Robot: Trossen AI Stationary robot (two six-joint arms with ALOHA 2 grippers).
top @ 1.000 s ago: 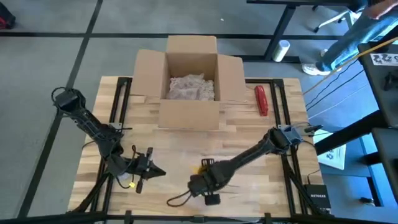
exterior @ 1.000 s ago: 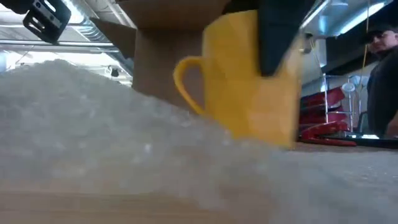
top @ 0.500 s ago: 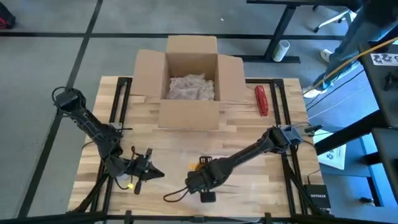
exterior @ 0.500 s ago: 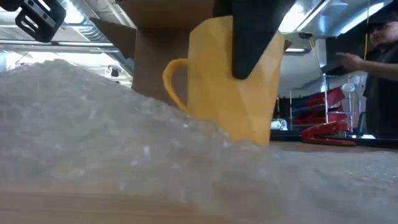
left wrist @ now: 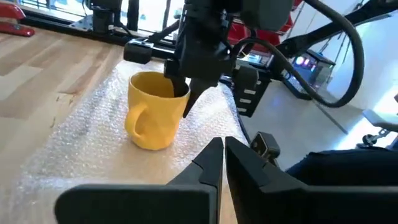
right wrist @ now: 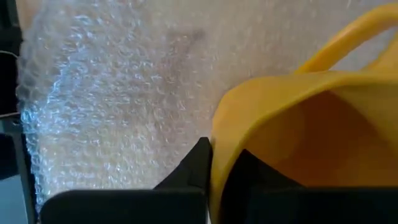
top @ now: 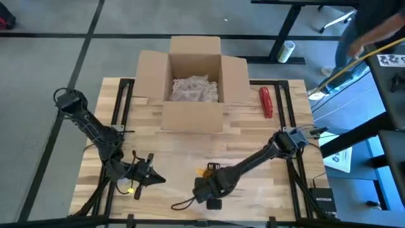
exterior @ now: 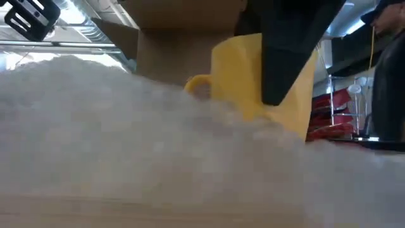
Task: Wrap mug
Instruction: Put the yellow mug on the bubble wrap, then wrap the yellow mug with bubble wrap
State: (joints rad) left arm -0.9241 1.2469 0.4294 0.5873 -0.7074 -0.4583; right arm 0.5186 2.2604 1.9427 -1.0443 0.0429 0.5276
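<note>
A yellow mug point(left wrist: 152, 112) stands on a sheet of bubble wrap point(left wrist: 93, 137) near the table's front edge, its handle toward my left gripper. My right gripper point(top: 205, 185) reaches down and is shut on the mug's rim. My left gripper point(left wrist: 222, 152) sits to the mug's left, low at the wrap's edge, fingers shut. In the low view the wrap point(exterior: 126, 139) bulges up in front and hides the bottom of the mug point(exterior: 240, 69). My left gripper is shut at the near edge of the bubble wrap point(left wrist: 199, 146); its own fingers hide whether a layer lies between them. My right gripper holds the mug's rim point(right wrist: 219, 134) about a quarter turn from the handle, one finger point(right wrist: 198, 163) outside the wall and one inside. The fingers come from above, pointing down. The mug leans a little, its base at the wrap.
An open cardboard box point(top: 193, 82) with crumpled wrap inside stands at the table's far middle, a red stapler point(top: 266, 101) to its right. A black cable point(top: 183, 202) hangs from my right gripper by the front edge. A person point(exterior: 386, 69) stands beyond the table's right side.
My right gripper has carried the mug a little toward the left edge, then back right, and the mug now tilts again. The bubble wrap in front of the low camera has risen and now covers the mug's base and part of its handle.
</note>
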